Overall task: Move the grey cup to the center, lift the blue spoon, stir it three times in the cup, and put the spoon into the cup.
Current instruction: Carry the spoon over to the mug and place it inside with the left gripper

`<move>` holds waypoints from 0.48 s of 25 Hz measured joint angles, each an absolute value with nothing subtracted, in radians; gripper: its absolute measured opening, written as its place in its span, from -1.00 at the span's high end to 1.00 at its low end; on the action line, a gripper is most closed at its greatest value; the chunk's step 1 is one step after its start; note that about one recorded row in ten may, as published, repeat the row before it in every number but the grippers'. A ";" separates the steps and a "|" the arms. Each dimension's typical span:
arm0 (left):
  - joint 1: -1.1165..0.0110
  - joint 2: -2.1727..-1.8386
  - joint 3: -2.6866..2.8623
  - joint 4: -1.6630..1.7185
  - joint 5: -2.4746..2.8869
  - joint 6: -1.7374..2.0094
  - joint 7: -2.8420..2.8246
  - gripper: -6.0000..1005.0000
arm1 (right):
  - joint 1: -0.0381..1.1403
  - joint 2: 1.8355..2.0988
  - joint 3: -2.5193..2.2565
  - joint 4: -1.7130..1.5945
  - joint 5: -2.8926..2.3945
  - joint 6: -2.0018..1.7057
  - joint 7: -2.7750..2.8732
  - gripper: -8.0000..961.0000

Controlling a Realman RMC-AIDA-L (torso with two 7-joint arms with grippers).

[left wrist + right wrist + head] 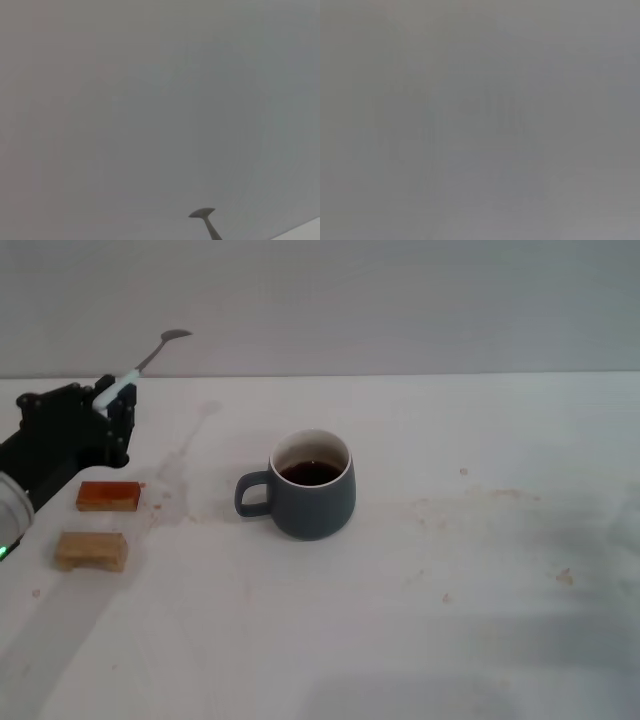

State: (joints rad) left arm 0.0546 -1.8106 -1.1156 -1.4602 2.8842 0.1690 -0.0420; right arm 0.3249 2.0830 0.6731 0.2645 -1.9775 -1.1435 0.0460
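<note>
two wooden blocks lie nearest, left. behind them the left gripper pinches the blue spoon by its handle, raised; light, stiff, slippery. grey cup sits central.

We see soft, even light, a faint shadow along the near table, and both wrist views hazy grey

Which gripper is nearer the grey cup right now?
Left. The left gripper, shut on the blue spoon, is raised to the left of the grey cup. The right gripper is not in view, so its distance can't be judged.
</note>
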 joint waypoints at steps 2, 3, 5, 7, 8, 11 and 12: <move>0.055 -1.814 -1.125 -1.517 2.886 0.101 -0.002 0.64 | 0.317 2.083 0.674 0.264 -1.977 -1.144 0.046 0.99; 0.055 -1.814 -1.125 -1.517 2.886 0.101 -0.002 0.64 | 0.317 2.083 0.674 0.264 -1.977 -1.144 0.046 0.99; 0.056 -1.820 -1.131 -1.575 2.886 0.036 0.037 0.64 | 0.311 2.083 0.674 0.263 -1.977 -1.144 0.046 0.99; 0.055 -1.822 -1.132 -1.612 2.887 -0.014 0.056 0.64 | 0.308 2.083 0.674 0.264 -1.976 -1.145 0.046 0.99; 0.055 -1.822 -1.132 -1.612 2.887 -0.014 0.056 0.64 | 0.308 2.083 0.674 0.264 -1.976 -1.145 0.046 0.99; 0.049 -1.830 -1.137 -1.663 2.886 -0.087 0.083 0.64 | 0.306 2.083 0.673 0.263 -1.976 -1.146 0.046 0.99; 0.046 -1.838 -1.143 -1.691 2.886 -0.130 0.104 0.64 | 0.305 2.083 0.673 0.260 -1.975 -1.150 0.046 0.99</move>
State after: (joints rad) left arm 0.0458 -1.8382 -1.1428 -1.6913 2.8858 -0.1299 0.1045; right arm 0.3046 2.0832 0.6734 0.2604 -1.9749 -1.1496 0.0463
